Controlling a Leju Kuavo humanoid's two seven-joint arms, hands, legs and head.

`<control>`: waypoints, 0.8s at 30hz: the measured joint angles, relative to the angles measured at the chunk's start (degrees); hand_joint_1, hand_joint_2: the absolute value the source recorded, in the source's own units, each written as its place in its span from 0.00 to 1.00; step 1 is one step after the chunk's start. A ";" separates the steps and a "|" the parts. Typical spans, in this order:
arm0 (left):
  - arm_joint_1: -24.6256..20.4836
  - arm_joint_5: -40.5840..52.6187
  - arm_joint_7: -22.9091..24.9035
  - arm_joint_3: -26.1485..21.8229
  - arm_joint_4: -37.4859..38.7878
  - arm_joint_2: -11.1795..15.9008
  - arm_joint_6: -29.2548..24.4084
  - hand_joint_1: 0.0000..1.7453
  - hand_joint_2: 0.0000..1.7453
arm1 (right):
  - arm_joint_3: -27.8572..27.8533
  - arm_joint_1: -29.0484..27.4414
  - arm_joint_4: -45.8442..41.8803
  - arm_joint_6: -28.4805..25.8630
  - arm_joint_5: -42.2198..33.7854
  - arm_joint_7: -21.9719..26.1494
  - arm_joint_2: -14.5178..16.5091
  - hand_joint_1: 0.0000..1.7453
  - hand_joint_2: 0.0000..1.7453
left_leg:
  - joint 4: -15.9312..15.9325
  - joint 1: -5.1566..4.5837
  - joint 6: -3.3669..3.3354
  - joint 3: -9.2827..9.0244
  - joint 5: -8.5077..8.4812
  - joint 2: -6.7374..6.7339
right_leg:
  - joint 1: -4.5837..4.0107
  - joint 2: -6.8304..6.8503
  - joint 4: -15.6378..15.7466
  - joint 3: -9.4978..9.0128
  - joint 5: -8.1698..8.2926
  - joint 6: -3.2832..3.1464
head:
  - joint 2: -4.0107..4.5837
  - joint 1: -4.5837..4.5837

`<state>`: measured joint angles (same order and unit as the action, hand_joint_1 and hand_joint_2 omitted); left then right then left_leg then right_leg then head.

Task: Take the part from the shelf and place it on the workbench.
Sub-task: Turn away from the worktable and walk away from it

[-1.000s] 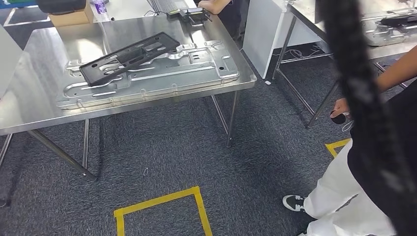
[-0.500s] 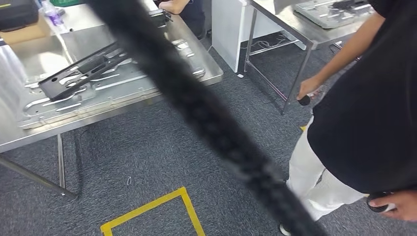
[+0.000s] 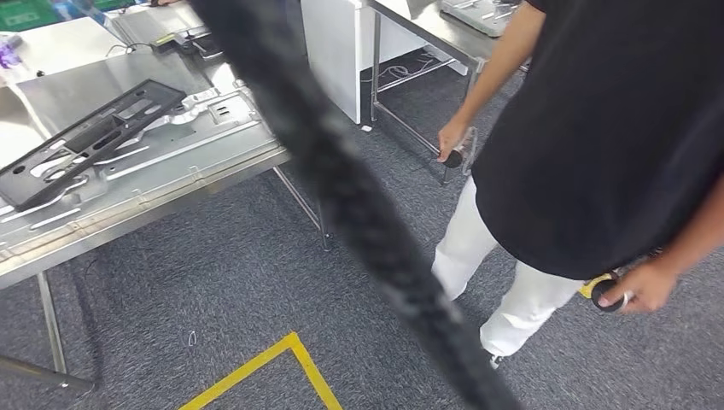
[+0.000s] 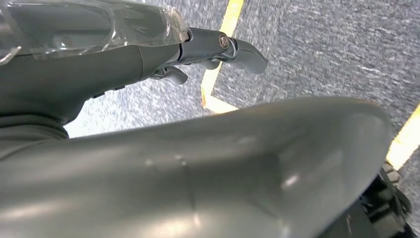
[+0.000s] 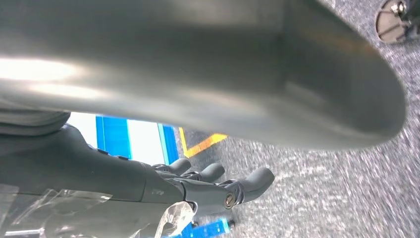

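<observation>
Workbench (image 3: 162,201) of bright steel is seen at the left of the head view, and it serves as the landmark for everything else. On its top a large pressed sheet-metal panel (image 3: 183,141) is laid flat, and across that panel a black part (image 3: 81,141) is resting: a long, flat, slotted frame, tilted slightly, with one end raised toward the far side of the workbench. No shelf can be made out. Whether this black part is the one named in the task cannot be told.

To the right of the workbench, on grey carpet (image 3: 256,282), a person (image 3: 598,137) in a black top and white trousers is standing, a small dark object held in each hand. A thick, blurred black cable (image 3: 359,213) is seen running diagonally across the view, just beside the workbench's near corner. Yellow floor tape (image 3: 282,359) is laid on the carpet in front of the workbench.

The left hand (image 4: 198,49) is shown hanging over the carpet with fingers loosely extended and nothing in them. The right hand (image 5: 213,186) is likewise released and empty.

The part is judged to be light, rigid plastic, thin and somewhat flexible along its length. It would best be taken by its long edges or through a slot, near the middle, so that sagging and tipping are avoided.
</observation>
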<state>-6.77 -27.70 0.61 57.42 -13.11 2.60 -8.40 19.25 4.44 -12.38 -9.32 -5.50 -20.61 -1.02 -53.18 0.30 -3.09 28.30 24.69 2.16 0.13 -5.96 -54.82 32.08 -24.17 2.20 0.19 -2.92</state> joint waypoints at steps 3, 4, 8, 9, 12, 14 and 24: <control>-0.17 -0.03 0.38 0.06 0.00 0.04 -0.06 0.00 0.00 | 0.05 0.13 0.01 0.69 -0.28 0.43 -0.09 0.00 0.00 | 0.16 -0.10 -0.72 0.13 -0.23 -2.18 | 0.07 4.34 -10.08 4.80 -5.57 0.60 | -0.01 0.26; -0.21 -0.05 0.55 0.07 0.00 0.06 -0.08 0.00 0.00 | 0.05 0.17 0.01 0.81 -0.47 0.55 -0.08 0.00 0.00 | 0.15 -0.19 -0.77 0.20 -0.23 -3.00 | 0.21 4.92 -14.28 6.78 -7.31 0.79 | 0.00 0.26; -1.22 -0.65 0.76 0.08 0.00 0.13 -0.32 0.00 0.00 | 0.07 0.13 0.01 2.52 -1.20 0.52 -0.05 0.00 0.00 | 0.08 -0.19 -0.64 0.19 -0.10 -5.87 | 0.71 6.37 -11.49 4.79 -4.24 1.16 | 0.01 0.26; -1.69 -0.96 0.54 0.07 0.00 0.14 -0.55 0.00 0.00 | 0.08 0.14 0.01 3.30 -1.28 0.41 -0.03 0.00 0.00 | 0.05 -0.28 -0.45 0.08 0.00 -6.38 | 0.70 7.84 -6.62 2.11 -2.50 1.14 | 0.01 0.28; -2.61 -1.70 -0.15 0.04 0.00 0.17 -1.49 0.00 0.00 | 0.16 0.31 0.01 5.01 -1.57 0.02 0.09 0.00 0.00 | -0.07 -0.64 0.58 -0.23 0.41 -7.86 | 0.19 9.89 0.78 -1.66 -0.70 0.34 | 0.01 0.22; -2.84 -2.26 -0.35 0.00 0.00 0.16 -2.20 0.00 0.00 | 0.30 0.21 0.01 5.49 -1.69 -0.23 0.14 0.00 0.00 | -0.22 -0.43 1.34 -0.43 0.70 -8.69 | 0.02 8.44 0.88 -1.46 -0.53 -0.48 | 0.01 0.13; -0.42 -4.51 -1.01 -0.46 0.01 0.83 -3.60 0.00 0.00 | 1.69 0.00 0.03 4.84 -1.05 -2.15 0.72 0.00 0.00 | -9.47 0.29 2.18 3.82 3.89 -1.13 | -0.04 1.13 1.01 -1.02 0.41 -1.94 | 0.01 -0.01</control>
<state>-7.19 -32.21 -0.40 56.96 -13.11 3.44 -11.99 20.94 4.44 -12.35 -4.48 -6.55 -22.76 -0.30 -62.65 0.58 -0.90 32.11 28.58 1.04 0.09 -4.83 -53.81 31.06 -23.77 0.25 0.20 -2.93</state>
